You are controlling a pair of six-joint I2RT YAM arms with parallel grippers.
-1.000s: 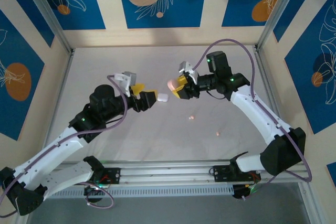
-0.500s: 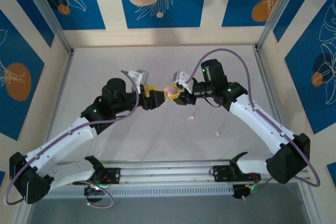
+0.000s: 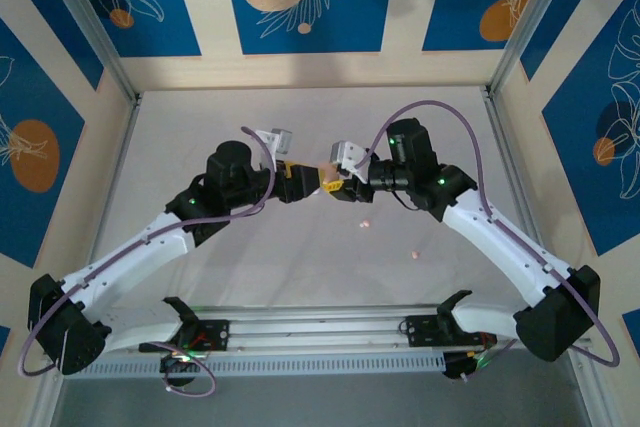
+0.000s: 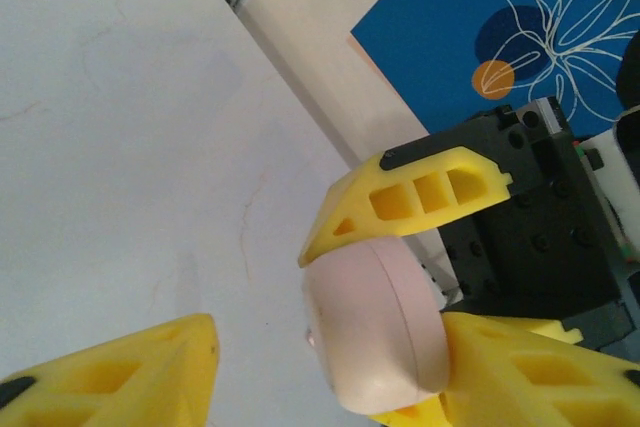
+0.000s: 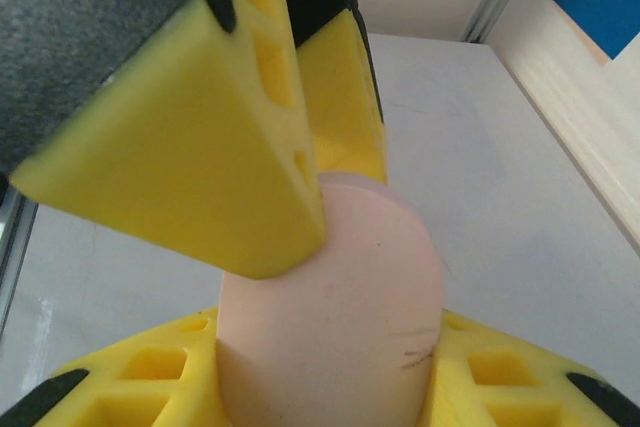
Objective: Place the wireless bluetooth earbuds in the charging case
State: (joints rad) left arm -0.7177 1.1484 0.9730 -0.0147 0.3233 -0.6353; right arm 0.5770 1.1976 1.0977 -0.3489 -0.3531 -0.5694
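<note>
A peach-pink pebble-shaped charging case (image 3: 326, 168) hangs above the table's middle, closed, with my right gripper (image 3: 334, 180) shut on its lower half. In the right wrist view the charging case (image 5: 340, 277) stands up between my own yellow fingers (image 5: 130, 377). My left gripper (image 3: 303, 179) meets it from the left, open, with its jaws either side of the case's top. In the left wrist view the case (image 4: 385, 322) rests against my right-hand finger (image 4: 540, 367), while the left-hand finger stands well apart. Two tiny peach-pink earbuds (image 3: 365, 224) (image 3: 414, 254) lie on the table below the right arm.
The white table (image 3: 300, 117) is boxed in by pale walls with blue panels and aluminium posts (image 3: 90, 27). A metal rail (image 3: 320, 332) with both arm bases runs along the near edge.
Both arms have swung inward until the grippers meet at the centre. The left gripper has narrowed around the case that the right gripper holds.
</note>
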